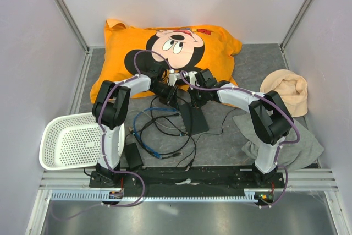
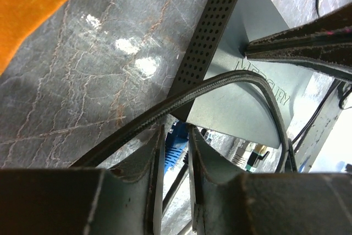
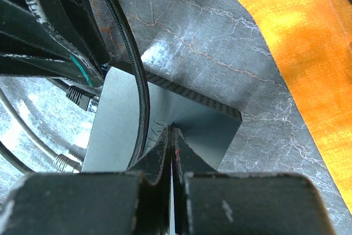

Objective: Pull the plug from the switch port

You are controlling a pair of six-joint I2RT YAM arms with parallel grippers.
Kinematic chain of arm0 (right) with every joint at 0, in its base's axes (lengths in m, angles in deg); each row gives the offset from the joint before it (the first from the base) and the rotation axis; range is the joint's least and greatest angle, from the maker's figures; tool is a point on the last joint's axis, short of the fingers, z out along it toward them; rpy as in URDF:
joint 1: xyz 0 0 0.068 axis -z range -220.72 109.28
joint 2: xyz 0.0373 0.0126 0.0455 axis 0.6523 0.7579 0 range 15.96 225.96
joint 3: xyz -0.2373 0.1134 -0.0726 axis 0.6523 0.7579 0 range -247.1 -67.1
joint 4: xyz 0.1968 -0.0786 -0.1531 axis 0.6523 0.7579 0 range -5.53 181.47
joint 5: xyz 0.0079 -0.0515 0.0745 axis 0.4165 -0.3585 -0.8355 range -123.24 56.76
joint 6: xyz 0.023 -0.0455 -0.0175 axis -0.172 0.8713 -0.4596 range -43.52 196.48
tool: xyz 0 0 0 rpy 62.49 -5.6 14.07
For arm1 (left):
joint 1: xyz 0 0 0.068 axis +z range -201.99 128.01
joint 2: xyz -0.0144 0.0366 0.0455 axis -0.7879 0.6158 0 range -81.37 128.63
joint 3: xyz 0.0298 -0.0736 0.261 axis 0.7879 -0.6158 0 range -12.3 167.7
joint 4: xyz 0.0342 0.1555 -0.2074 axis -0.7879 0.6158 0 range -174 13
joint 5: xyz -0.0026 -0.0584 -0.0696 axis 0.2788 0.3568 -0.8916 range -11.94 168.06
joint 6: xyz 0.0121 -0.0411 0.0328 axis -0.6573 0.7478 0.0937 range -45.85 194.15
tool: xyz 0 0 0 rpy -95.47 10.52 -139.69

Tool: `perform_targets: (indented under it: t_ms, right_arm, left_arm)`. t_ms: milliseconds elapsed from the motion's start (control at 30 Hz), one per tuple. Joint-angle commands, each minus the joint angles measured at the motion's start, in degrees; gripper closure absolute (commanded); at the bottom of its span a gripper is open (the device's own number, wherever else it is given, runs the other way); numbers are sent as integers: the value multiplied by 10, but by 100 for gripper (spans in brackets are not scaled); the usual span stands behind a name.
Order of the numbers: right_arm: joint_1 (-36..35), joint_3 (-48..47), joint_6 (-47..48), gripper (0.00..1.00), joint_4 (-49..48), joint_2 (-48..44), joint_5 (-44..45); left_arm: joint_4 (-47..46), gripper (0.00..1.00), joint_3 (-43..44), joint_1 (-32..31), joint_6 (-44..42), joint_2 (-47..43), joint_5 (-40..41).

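The switch (image 1: 193,116) is a flat matte-black box on the grey mat between my arms. My left gripper (image 1: 169,98) is at its far left edge. In the left wrist view the gripper (image 2: 176,133) has its jaws nearly together on a blue plug (image 2: 177,146), right at the corner of the switch (image 2: 242,97). The port itself is hidden. My right gripper (image 1: 196,98) is shut and empty. In the right wrist view its tips (image 3: 173,130) rest on the top face of the switch (image 3: 214,130).
Blue and black cables (image 1: 159,136) loop to the left of the switch, and other plugs (image 3: 80,97) sit along its edge. A power brick (image 1: 133,155) lies near the left arm's base. An orange pillow (image 1: 165,48) is behind, a white basket (image 1: 69,141) at left, and cloths (image 1: 286,92) at right.
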Motion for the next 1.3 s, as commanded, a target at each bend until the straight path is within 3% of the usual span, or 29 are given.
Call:
perform_targets:
  t_ms: [0,100,267,533,833,933,1100,1167,1267]
  right_arm:
    - [-1,17,13,99,37,39,36]
    - [-1,22,14,99,37,37,39]
    - [-4,33,17,99,37,34,41]
    - [-5,43,23,99,33,27,47]
    - [-6,46,26,99,32,28,48]
    - [-6,54,25,99,29,22,50]
    - [-6,64,25,99,25,17,52]
    - [-6,62,25,99,25,19,52]
    - [-6,57,25,99,28,25,50]
  left_arm:
    - [-27,98,-21,-9,46,4,54]
    - [-19,98,-29,-10,65,-3,74]
    - [5,98,0,-7,12,8,98]
    - [-8,98,-52,-29,27,-15,45]
    - [41,98,92,8,-45,33,111]
    - [29,98,49,9,-44,16,80]
    - [-42,98,-102,-1,1,-47,13]
    - [-55,98,-132,-9,8,-59,8]
    - [-52,98,-108,-9,8,-57,3]
